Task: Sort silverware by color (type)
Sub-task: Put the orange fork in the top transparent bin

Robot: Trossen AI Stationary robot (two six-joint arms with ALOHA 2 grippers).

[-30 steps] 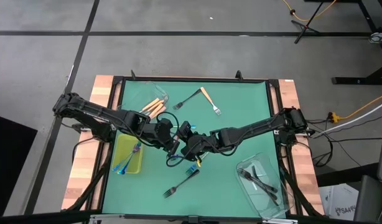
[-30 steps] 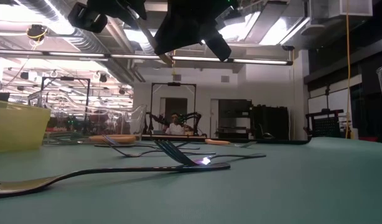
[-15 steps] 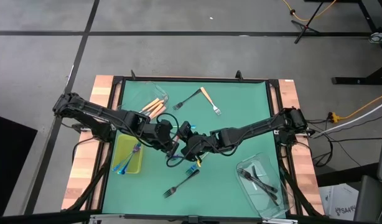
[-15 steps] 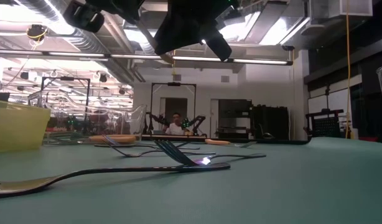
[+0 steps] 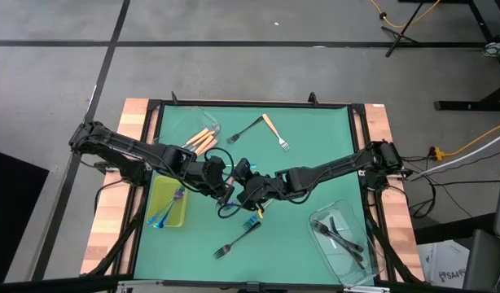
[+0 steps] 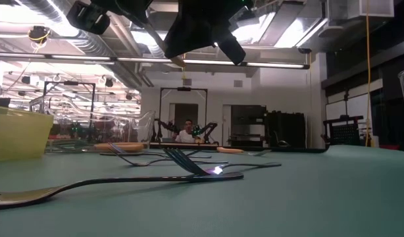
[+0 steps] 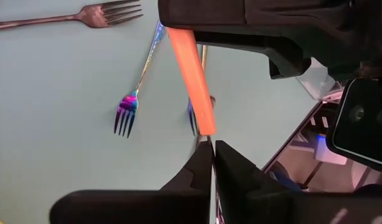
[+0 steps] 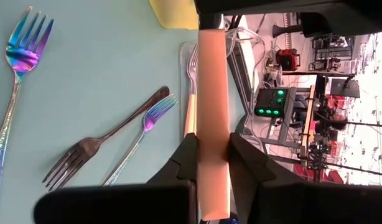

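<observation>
Green table mat (image 5: 315, 146) with black frame, light wood boards at the sides. Yellow-green tray (image 5: 167, 202) with blue-tinted forks inside. Orange-tan fork handle (image 8: 213, 112) between black right gripper fingers (image 8: 250, 163); same orange handle (image 7: 192, 81) seen from left wrist. Iridescent fork (image 7: 132, 93), blue-purple-pink head, pale bluish shaft. Second iridescent fork (image 8: 17, 74) rainbow green-blue-purple. Dark grey-black fork (image 8: 97, 149); another dark fork (image 5: 238, 238) near front. Orange-handled forks (image 5: 201, 139) in clear tub, one (image 5: 274, 132) loose, silver head. Both arms black.
</observation>
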